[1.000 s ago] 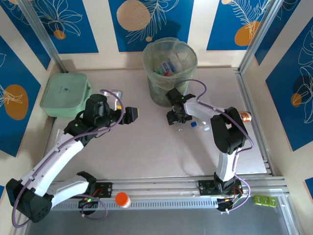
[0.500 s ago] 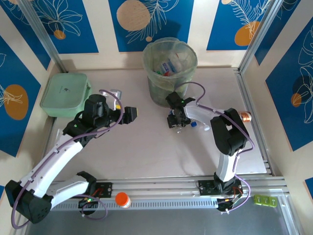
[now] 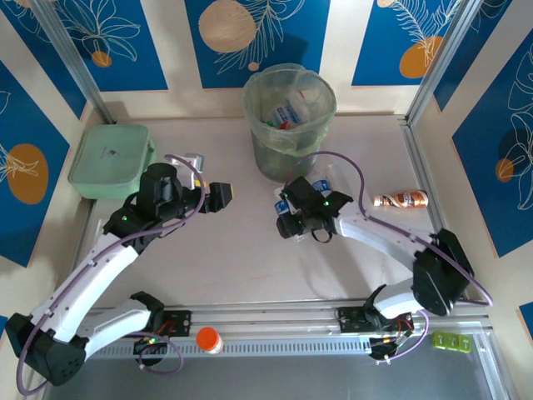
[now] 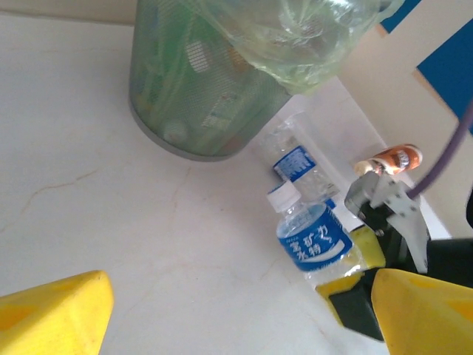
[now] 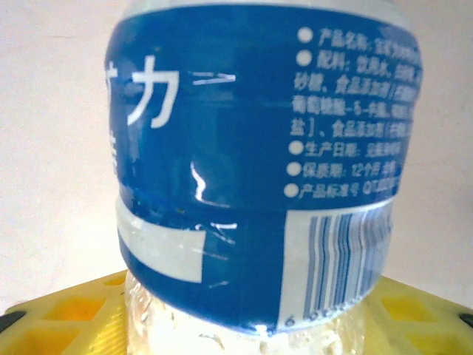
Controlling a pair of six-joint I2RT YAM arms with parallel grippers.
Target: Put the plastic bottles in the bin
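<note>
I read the right jaws as clamped on a blue-labelled bottle (image 4: 314,240), centre of the top view, just below the bin (image 3: 275,158). The left jaws stand apart, empty, left of centre.

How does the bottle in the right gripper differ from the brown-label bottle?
Label: the held bottle is blue, the brown bottle orange-brown. Pose: the held bottle tilts, cap toward the bin; the brown bottle lies flat. State: the right gripper clamps the held bottle; nothing touches the brown bottle. Both are small and outside the bin.
</note>
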